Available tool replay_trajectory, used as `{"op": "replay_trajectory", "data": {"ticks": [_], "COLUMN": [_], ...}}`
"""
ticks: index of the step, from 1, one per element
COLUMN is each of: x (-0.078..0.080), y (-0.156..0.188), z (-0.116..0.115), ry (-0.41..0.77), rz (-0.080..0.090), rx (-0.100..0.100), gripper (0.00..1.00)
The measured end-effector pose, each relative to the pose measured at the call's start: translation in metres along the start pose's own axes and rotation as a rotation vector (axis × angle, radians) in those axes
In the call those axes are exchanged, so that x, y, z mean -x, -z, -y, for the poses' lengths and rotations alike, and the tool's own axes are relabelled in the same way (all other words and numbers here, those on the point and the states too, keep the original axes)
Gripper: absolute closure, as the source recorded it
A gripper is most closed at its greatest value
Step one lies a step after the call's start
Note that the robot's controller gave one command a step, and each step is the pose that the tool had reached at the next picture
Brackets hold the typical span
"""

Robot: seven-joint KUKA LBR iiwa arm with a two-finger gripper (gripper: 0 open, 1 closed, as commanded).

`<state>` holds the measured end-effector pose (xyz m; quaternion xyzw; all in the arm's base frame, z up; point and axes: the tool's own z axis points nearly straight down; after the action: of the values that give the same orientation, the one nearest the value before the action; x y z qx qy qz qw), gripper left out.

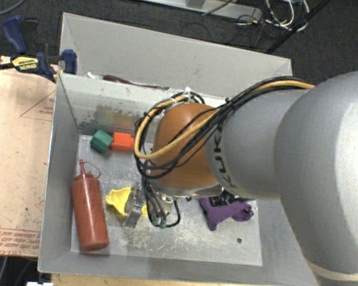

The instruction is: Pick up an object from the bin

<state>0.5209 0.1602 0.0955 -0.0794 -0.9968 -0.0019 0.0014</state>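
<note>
Your pincer (pixel 134 214) is down at the bin floor, toward the near side and a little left of the middle. You cannot tell from this view whether it is spread or pressed together, because the wrist and its wiring hang over it. Pressed against its left side lies a small yellow piece (pixel 118 200), crumpled-looking and irregular in shape. It is the nearest thing to the pincer, but nothing shows that it is held.

Just above the pincer you see the rounded orange cover (pixel 181 149) on the wrist, pointing steeply down into the bin. Black and yellow cables (pixel 169 120) loop round the cover and run back along the limb. Behind it the thick grey arm (pixel 310 166) comes in from the right and slopes down and leftward across the bin's right half.

To the left of the yellow piece, apart from it, a red squeeze bottle (pixel 88 215) lies on its side along the left wall. Its nozzle points toward the far wall and its base toward the near edge. To the right of the pincer, under the edge of the wrist, a purple plastic thing (pixel 225 212) with several prongs rests on the floor.

Farther back on the left, a green block (pixel 102 141) and an orange block (pixel 123 141) sit touching each other, the green one on the left. Behind them rises the far wall of the grey bin (pixel 179 55).
</note>
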Motion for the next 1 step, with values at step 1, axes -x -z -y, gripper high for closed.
{"op": "replay_trajectory", "data": {"ticks": [1], "x": [0.0028], "y": [0.0139], "z": [-0.0014], "ry": [0.000], "rz": [0.010], "rx": [0.005], "gripper": [1.00]}}
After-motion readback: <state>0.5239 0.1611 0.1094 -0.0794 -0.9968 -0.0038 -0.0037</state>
